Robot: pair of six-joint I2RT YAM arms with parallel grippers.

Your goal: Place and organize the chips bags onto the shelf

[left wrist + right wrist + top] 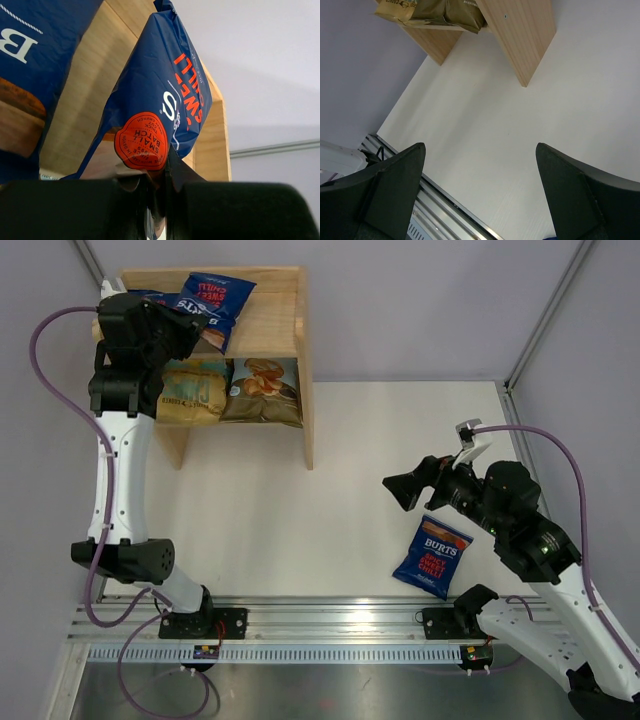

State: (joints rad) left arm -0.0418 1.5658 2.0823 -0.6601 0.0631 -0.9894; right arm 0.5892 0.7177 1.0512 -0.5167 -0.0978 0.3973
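The pale wood shelf (pixel 285 315) stands at the back left. My left gripper (pixel 205 337) is shut on the lower corner of a dark-blue Burts bag (pixel 216 298) and holds it tilted over the top tier. In the left wrist view the gripper (pixel 157 186) pinches that bag (pixel 165 95). A second Burts bag (pixel 30 45) lies to its left, half hidden by the arm in the top view (pixel 150 296). Two large bags, one light-blue (pixel 193 390) and one yellow-tan (pixel 265 390), lie on the lower tier. A third Burts bag (pixel 432 555) lies on the table. My right gripper (pixel 403 490) hovers up-left of it, open and empty (pixel 480 150).
The shelf's right side panel (pixel 520 35) juts toward the table's middle. A metal rail (pixel 320 625) runs along the near edge by both arm bases. Grey walls close in the back and sides.
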